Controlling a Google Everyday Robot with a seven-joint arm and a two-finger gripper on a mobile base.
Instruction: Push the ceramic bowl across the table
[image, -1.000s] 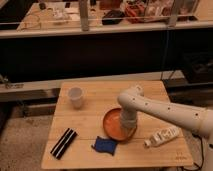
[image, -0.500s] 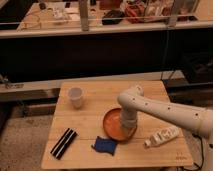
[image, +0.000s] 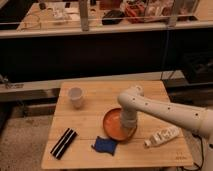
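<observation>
The orange-terracotta ceramic bowl (image: 113, 125) sits near the middle of the light wooden table (image: 95, 100), toward its front. My white arm reaches in from the right and bends down over the bowl's right side. The gripper (image: 128, 128) is at the bowl's right part, low over or in it, and hides that part of the rim.
A small white cup (image: 75, 97) stands at the table's back left. A black bar-shaped object (image: 64, 143) lies at the front left. A blue cloth (image: 104, 145) lies just in front of the bowl. A white bottle (image: 162, 136) lies at the front right.
</observation>
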